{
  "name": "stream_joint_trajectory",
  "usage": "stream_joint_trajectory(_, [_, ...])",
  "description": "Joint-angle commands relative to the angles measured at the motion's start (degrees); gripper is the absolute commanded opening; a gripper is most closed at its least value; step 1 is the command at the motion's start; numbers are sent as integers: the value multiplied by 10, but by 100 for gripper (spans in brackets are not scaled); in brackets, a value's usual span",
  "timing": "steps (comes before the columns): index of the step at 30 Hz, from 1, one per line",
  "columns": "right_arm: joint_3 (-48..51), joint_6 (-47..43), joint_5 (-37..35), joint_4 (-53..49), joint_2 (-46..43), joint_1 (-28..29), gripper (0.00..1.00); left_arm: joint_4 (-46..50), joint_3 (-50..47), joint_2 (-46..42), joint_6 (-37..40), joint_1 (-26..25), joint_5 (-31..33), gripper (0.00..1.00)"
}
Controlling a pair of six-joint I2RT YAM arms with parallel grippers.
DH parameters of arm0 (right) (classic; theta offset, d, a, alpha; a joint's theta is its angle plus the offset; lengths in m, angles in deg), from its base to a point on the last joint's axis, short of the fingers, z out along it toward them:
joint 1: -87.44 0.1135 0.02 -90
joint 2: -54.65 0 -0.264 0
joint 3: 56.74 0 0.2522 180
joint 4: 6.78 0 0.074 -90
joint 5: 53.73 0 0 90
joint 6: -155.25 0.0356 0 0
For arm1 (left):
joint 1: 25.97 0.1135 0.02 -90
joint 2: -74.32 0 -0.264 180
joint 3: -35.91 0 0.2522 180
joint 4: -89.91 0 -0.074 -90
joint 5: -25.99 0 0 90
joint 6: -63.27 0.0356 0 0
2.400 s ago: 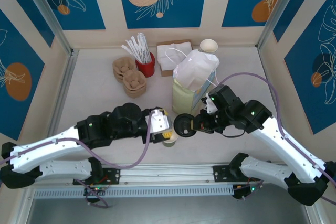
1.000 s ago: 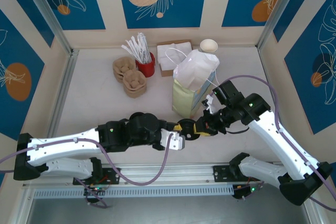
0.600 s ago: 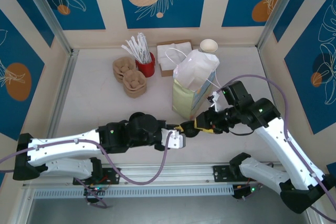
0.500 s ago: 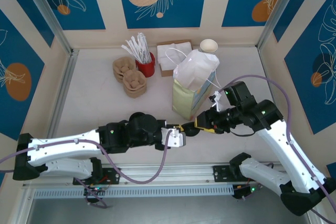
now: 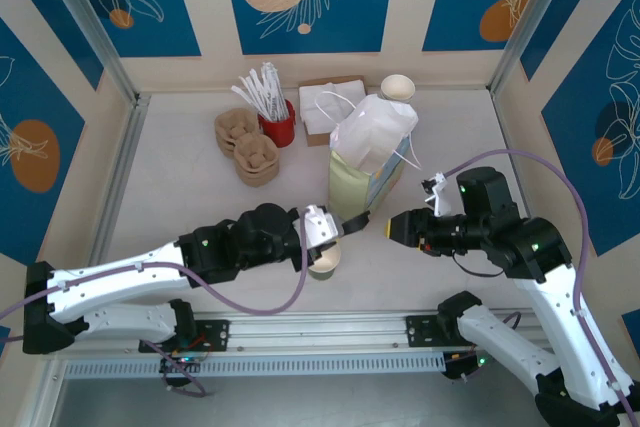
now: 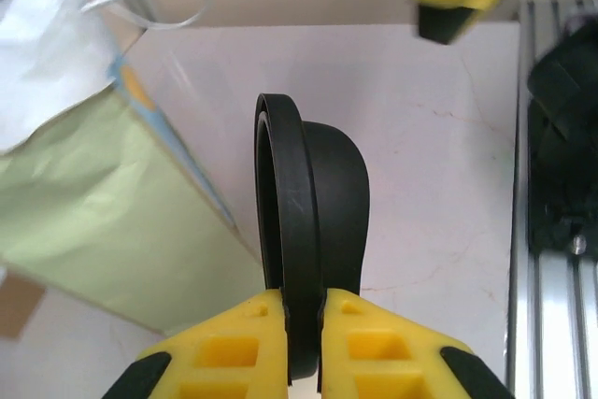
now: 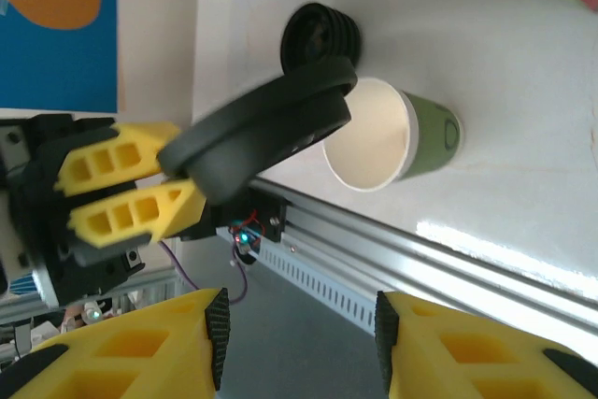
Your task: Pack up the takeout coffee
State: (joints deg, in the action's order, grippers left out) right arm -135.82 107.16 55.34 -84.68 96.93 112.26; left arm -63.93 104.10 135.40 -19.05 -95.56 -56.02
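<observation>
**A:** The left pincer is clamping tight on the black lid. Its yellow fingers are pinching the rim, and the lid is standing on edge between them.

**B:** And the cup? Where is that sitting?

**A:** It is sitting lidless on the surface near the front rail, cream mouth gaping and the dark green band showing lower down. The lid is hanging well above it, tilted. The two are not touching.

**B:** What is the right pincer doing?

**A:** It is hanging released with its fingers partly open, gripping nothing and touching nothing. From above it is pointing at the lid from the right, a little apart from it.

**B:** What is lying around them?

**A:** The pale green bag with the white top is standing just behind the lid and cup. From the right wrist, a low stack of black lids is showing beyond the cup, apart from both pincers.
</observation>
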Motion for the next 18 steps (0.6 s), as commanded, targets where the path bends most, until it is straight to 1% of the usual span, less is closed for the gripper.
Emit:
stream_joint_trajectory(1, [38, -1, 10, 54, -36, -4, 48, -16, -6, -21, -122, 18, -1, 10])
stream_joint_trajectory(4, [77, 15, 16, 104, -72, -3, 48, -2, -7, -35, -192, 37, -14, 9])
stream_joint_trajectory(7, [110, 36, 9, 141, -98, -4, 47, 44, 1, -47, -265, 74, -62, 9])
stream_joint_trajectory(11, [167, 72, 16, 196, -125, -4, 47, 98, -8, -73, -345, 109, -98, 9])
stream_joint_trajectory(15, [223, 111, 34, 252, -136, -3, 47, 89, -47, -98, -415, 150, -160, 9])
stream_joint_trajectory(18, [247, 129, 38, 278, -135, -4, 47, 74, -74, -113, -443, 176, -190, 8])
